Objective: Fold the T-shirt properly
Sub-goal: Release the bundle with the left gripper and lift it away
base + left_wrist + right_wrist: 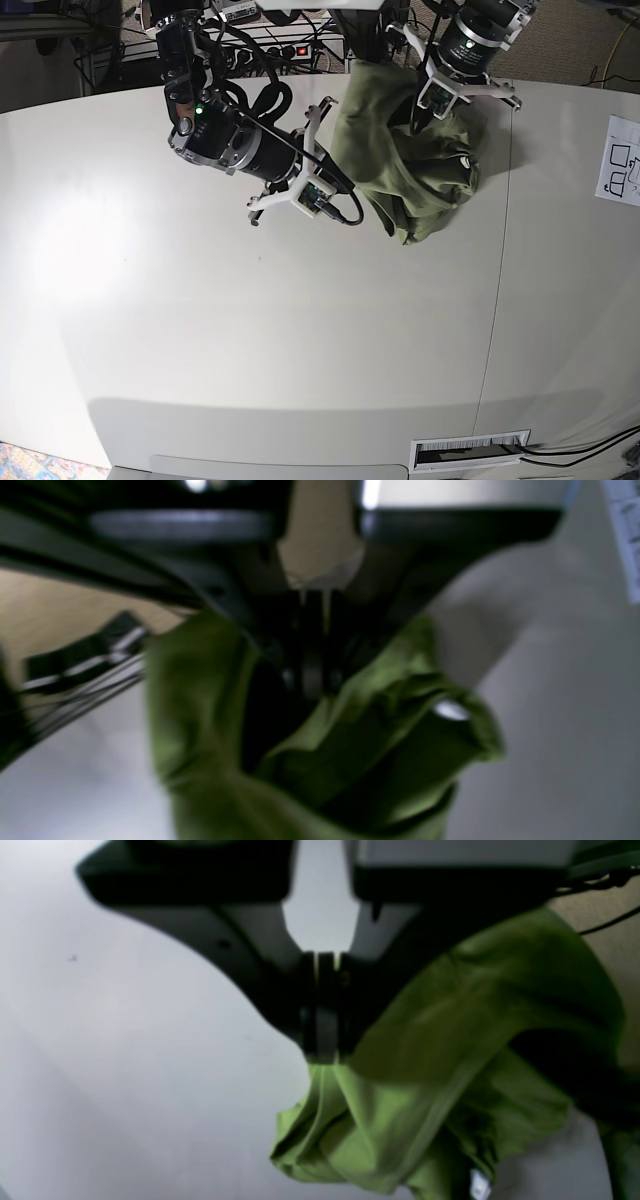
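Shirt (pixel 415 170): bunched, upper centre of base view, hanging between both arms near the counter's (pixel 250 330) far edge.
Room: wide bare counter across lower and left frame; paper sheet (pixel 620 160) at right edge, well apart.
Left gripper (pixel 312 680): upper right in base view, pointing down, jaws clenched on shirt cloth by the white tag (pixel 450 711).
Right gripper (pixel 322 1040): comes in from upper left, tilted, jaws clamped on a shirt fold.

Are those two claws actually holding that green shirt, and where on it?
Yes. Both the left gripper and right gripper are shut on bunched folds of the T-shirt; which exact parts cannot be told.
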`<state>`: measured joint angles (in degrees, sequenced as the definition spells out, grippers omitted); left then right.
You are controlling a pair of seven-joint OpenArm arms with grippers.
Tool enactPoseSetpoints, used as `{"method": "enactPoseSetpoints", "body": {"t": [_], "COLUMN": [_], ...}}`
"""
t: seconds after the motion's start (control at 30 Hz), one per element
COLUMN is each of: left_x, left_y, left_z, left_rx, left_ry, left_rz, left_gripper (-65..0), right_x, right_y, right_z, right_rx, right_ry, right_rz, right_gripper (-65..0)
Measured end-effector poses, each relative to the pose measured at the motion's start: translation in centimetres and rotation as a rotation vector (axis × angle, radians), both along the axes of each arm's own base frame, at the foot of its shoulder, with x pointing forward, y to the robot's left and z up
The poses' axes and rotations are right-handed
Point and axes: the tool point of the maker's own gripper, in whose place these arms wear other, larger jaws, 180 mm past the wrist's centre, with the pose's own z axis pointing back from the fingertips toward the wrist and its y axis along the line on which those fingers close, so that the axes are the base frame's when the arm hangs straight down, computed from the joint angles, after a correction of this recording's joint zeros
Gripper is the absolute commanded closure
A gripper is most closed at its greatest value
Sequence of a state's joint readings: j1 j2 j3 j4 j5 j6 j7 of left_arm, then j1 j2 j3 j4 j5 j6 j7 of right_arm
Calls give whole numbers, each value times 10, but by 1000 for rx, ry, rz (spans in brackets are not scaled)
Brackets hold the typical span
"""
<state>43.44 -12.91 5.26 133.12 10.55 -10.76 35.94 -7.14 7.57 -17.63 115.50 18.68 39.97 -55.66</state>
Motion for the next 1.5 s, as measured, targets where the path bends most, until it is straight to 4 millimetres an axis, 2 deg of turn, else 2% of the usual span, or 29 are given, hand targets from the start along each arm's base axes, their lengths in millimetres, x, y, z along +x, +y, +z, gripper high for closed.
{"method": "enactPoseSetpoints", "body": {"t": [0.17,0.37,0.57,0.67,0.77,0.9,1.03,1.23,1.3,1.5], "left_x": [7,7,12,13,14,20,22,32,34,40], "left_y": [46,57,87,110,128,136,136,152,156,160], "left_z": [0,2,12,17,20,24,7,-59,-74,-74], "left_rx": [188,240,316,343,319,223,169,175,182,204], "left_ry": [-29,-39,-89,-109,-112,-150,-131,-13,22,10], "left_rz": [182,216,341,418,482,522,531,577,590,590], "left_gripper": [0,0,0,0,0,0,0,0,0,-69], "right_x": [1,1,1,1,1,1,1,1,1,1], "right_y": [-2,-2,-2,-2,-2,-2,-2,-2,-2,-2], "right_z": [-2,-2,-2,-2,-2,-2,-1,-1,-1,-2], "right_rx": [-19,-18,-18,-18,-18,-18,-16,-15,-14,-18], "right_ry": [-5,-5,-5,-5,-5,-6,-6,-6,-7,-8], "right_rz": [-5,-5,-5,-5,-5,-5,-5,-4,-4,-5], "right_gripper": [0,0,0,0,0,0,0,0,0,0]}}
